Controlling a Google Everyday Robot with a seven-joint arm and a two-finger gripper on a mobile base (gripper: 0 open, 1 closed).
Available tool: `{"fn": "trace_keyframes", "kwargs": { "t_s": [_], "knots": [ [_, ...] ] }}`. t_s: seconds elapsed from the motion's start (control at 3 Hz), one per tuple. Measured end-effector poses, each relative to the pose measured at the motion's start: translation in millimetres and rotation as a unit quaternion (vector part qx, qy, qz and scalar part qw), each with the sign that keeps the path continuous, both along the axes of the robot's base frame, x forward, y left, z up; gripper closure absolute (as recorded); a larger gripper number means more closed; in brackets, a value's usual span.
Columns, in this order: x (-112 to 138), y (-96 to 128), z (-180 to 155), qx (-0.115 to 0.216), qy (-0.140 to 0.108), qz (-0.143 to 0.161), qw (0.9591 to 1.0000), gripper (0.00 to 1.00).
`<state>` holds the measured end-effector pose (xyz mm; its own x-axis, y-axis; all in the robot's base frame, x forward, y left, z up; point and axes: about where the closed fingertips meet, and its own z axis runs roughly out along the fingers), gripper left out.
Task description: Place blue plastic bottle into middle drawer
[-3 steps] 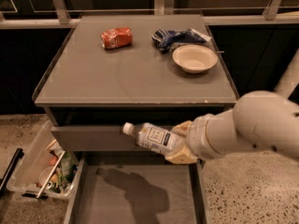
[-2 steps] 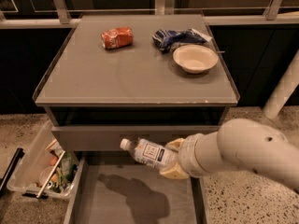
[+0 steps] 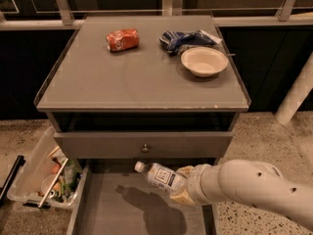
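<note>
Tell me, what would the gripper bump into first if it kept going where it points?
Likely the left wall of the middle drawer. The gripper, shut on the blue plastic bottle, points leftward over the drawer floor; depth is unclear, so this is a guess.

White dotted arm (image 3: 254, 186); tan claw (image 3: 181, 185) at tip

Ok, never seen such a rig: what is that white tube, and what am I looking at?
The white tube is a robot arm. Its two-finger gripper is shut on the blue plastic bottle, holding it tilted above the open middle drawer. One camera looks down on a grey cabinet; where it is mounted is unknown. On top lie a red soda can, a dark blue snack bag and a white bowl. A cluttered bin sits on the floor, left.
</note>
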<state>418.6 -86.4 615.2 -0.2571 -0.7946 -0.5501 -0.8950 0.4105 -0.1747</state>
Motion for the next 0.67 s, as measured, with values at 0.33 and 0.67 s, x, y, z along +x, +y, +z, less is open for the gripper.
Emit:
{"fn": "trace_keyframes", "kwargs": {
  "t_s": [0.33,0.67],
  "knots": [
    [0,0,0,0.0,0.0,0.0,1.0,1.0],
    [7,0,-13,0.015,0.009,0.018,0.9997,1.0]
  ]
}}
